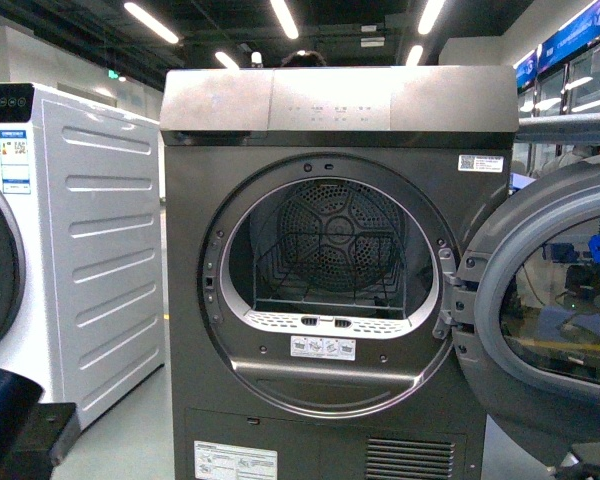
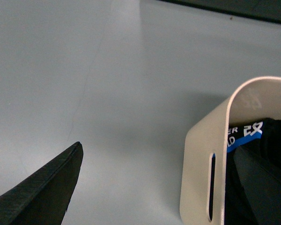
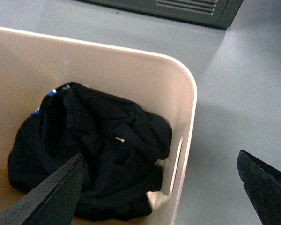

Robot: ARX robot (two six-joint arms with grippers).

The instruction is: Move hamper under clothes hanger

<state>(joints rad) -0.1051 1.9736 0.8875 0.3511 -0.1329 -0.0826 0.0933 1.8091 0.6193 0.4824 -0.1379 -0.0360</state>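
Observation:
The beige hamper shows in both wrist views and not in the front view. In the left wrist view its end wall (image 2: 199, 159) with a slot handle stands between my open left gripper's (image 2: 154, 187) fingers, one over the floor and one inside the tub. In the right wrist view the hamper's rounded rim (image 3: 189, 93) and slotted wall lie between my open right gripper's (image 3: 159, 192) fingers in the same way. Black clothes (image 3: 98, 140) lie inside the tub. The clothes hanger is out of view.
A grey dryer (image 1: 330, 110) stands straight ahead with its round door (image 1: 540, 290) swung open to the right. A white washer (image 1: 70, 230) stands at the left. The dryer's base (image 3: 178, 7) is just beyond the hamper. Grey floor (image 2: 84, 70) surrounds the tub.

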